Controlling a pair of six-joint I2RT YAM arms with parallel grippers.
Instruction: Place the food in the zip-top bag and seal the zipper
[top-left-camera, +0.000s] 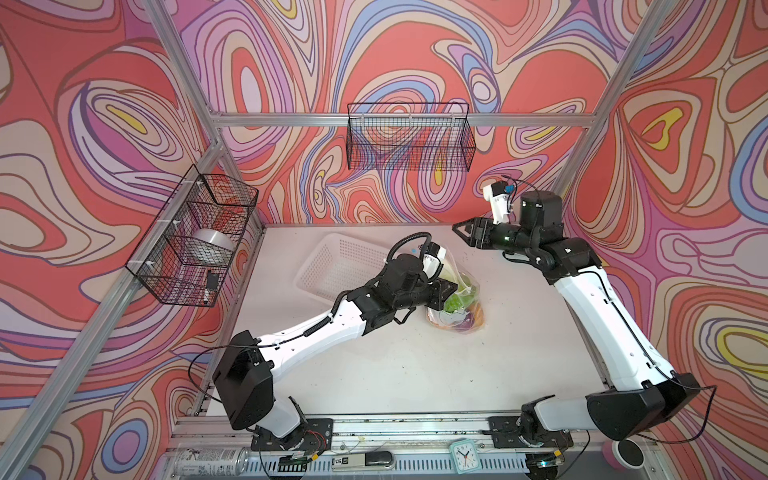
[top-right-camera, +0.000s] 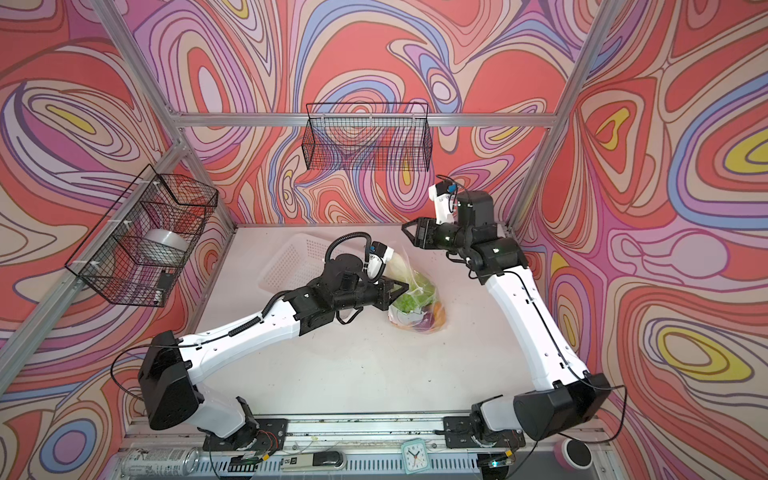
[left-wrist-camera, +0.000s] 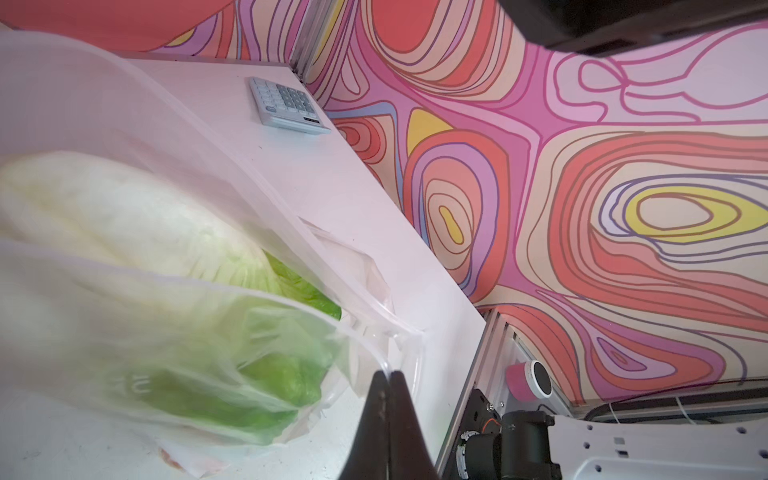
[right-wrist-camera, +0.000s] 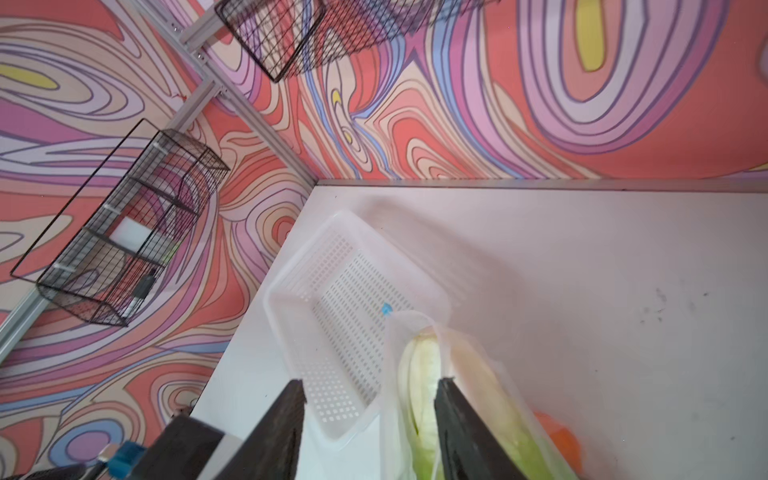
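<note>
Clear crinkly film: the zip-top bag (top-left-camera: 459, 309) lies on the desk (top-left-camera: 415, 374) just beside the white basket (top-left-camera: 332, 266).

Left end effector (left-wrist-camera: 390, 376): jaws together, clamped on the bag's rim. Right end effector (right-wrist-camera: 372, 382): jaws apart, holding nothing, raised above the desk near the basket.

The napa cabbage (left-wrist-camera: 137, 216) lies between the two rim edges with its white end toward the basket. The mouth looks unsealed. The light-blue slider tab (right-wrist-camera: 386, 308) sits at the mouth corner nearest the basket.

Judgement: you are at the sealing step.
- Treat the left grip as your anchor and hold the rim taut.
- Nudge the cabbage deeper first so it clears the track.
- Lower the right end effector squarely onto the tab and close on the tab alone.
- Draw it away from the basket, toward the held rim.

Risk: if you pinch film instead of the tab, you will likely drag the whole bag.
</note>
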